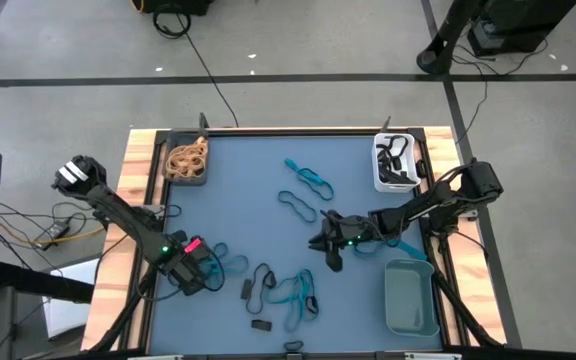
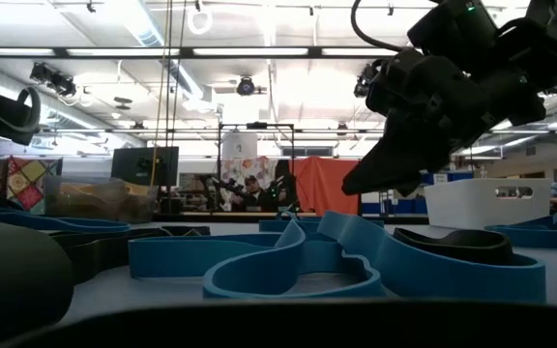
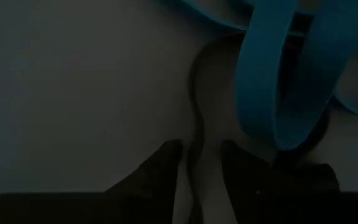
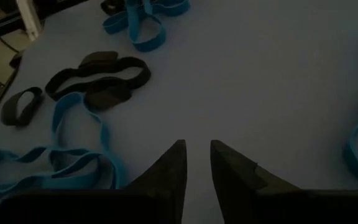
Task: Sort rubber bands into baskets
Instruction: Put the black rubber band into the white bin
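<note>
The dark basket (image 1: pixel 187 160) sat in the bench's (image 1: pixel 258 190) far left corner, touching the wooden edge and filled with tan bands (image 1: pixel 185 157). The left hand (image 1: pixel 200 268) was low on the bench near the front left edge, its fingers (image 3: pixel 160 171) nearly together on a thin black band (image 3: pixel 197 124), with a blue band (image 1: pixel 230 264) just beside it. Open bench lay between this hand and the far basket. Along the front edge lay a cluster of blue and black bands (image 1: pixel 286 291), mostly stretched front to back. Mid-bench, two blue bands ran diagonally. The right hand (image 1: pixel 328 245) hovered above bare bench, narrowly open and holding nothing. The white basket (image 1: pixel 394 165) held black bands in the far right corner; the grey-teal basket (image 1: pixel 411 297) lay lengthwise against the right edge.
</note>
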